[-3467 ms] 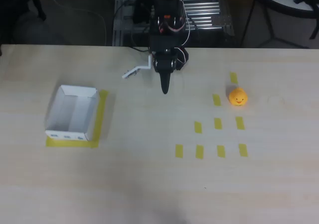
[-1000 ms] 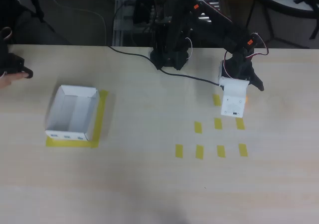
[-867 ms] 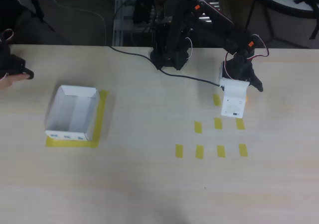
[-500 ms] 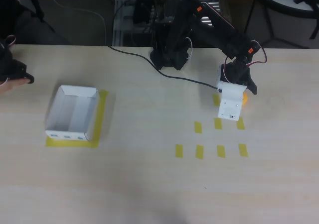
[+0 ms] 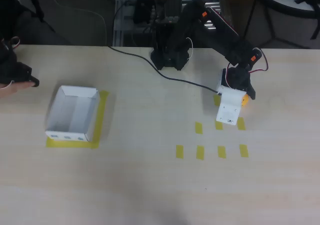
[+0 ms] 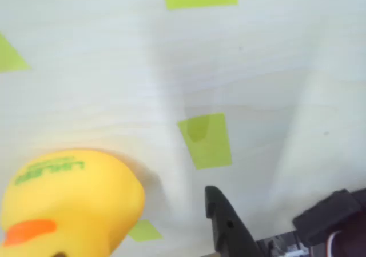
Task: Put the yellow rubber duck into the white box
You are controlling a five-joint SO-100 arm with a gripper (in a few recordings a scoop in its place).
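Overhead view: the black arm [image 5: 215,32] reaches from its base at top centre down to the right side of the frame, ending in a white gripper plate [image 5: 228,109]. The gripper [image 5: 239,101] sits over the yellow rubber duck [image 5: 244,99], which shows as a small orange sliver peeking out at the plate's right edge, in the right-centre of the frame. Most of the duck is hidden under the plate. The duck is on the table, not lifted.

Wrist view: the duck [image 6: 68,203] is big and blurred in the lower left, with green lettering and an orange patch on it. One dark finger [image 6: 229,225] points up from the bottom edge, right of centre, with a clear strip of table between it and the duck. No second finger is seen, but the pincer is spread, not pinching.

The white box [image 5: 72,113] is on the left of the overhead frame, open top, sitting on a yellow tape outline [image 5: 101,116], well apart from the duck and gripper. Small grey marks along its lower outer wall.

Yellow tape strips [image 5: 220,151] lie in rows on the pale wood table [image 5: 150,185], lower right of centre. A person's hand [image 5: 12,80] is at the left edge, above the box.
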